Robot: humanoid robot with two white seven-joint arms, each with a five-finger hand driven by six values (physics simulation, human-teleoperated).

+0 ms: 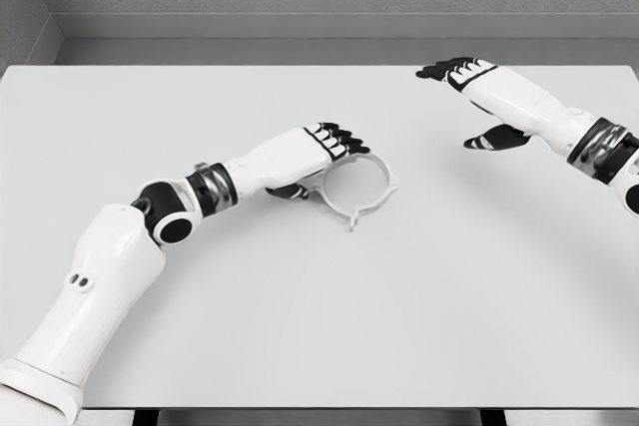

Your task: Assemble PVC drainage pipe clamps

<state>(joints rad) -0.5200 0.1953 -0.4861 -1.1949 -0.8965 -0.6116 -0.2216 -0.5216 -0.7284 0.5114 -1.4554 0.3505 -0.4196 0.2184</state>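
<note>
Sitting mid-worktop (319,326), the white pipe clamp ring (355,187) has the left robot hand (329,147) open at its upper-left rim; the right robot hand (477,97) is hovering open, far right.

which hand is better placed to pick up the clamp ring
Left. The left hand is already at the white clamp ring, fingers at its near rim. The right hand hovers open, well off to the ring's right.
</note>
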